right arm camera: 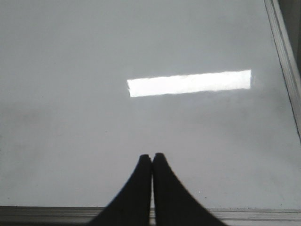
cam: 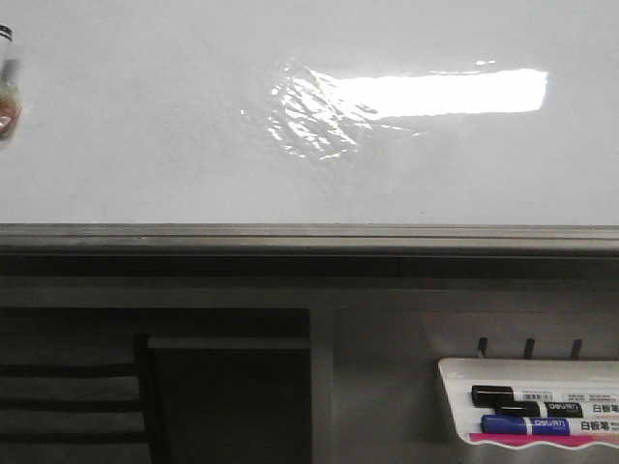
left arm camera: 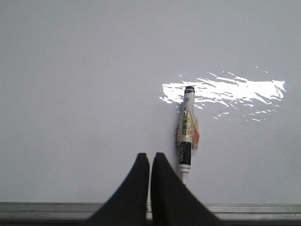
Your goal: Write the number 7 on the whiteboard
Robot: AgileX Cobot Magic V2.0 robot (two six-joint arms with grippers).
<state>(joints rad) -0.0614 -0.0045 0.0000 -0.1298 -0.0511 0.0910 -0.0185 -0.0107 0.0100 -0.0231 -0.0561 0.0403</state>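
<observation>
The whiteboard [cam: 145, 116] fills the front view, glossy white with a bright light reflection and a wrinkled film patch. No number 7 shows on it in any view. A black-and-white marker [left arm camera: 187, 132] wrapped in yellowish tape lies against the board [left arm camera: 70, 70], just beside my left gripper [left arm camera: 150, 155]. That gripper is shut and empty, and the marker is outside its jaws. The marker also shows at the far left edge of the front view [cam: 6, 92]. My right gripper [right arm camera: 151, 155] is shut and empty over bare board [right arm camera: 70, 56]. Neither gripper shows in the front view.
A grey metal rail [cam: 309, 235] runs along the board's bottom edge. Below it at the right hangs a small white marker tray [cam: 455, 372] holding a black marker [cam: 522, 396] and a blue marker [cam: 527, 425]. The board's side frame [right arm camera: 284, 56] shows in the right wrist view.
</observation>
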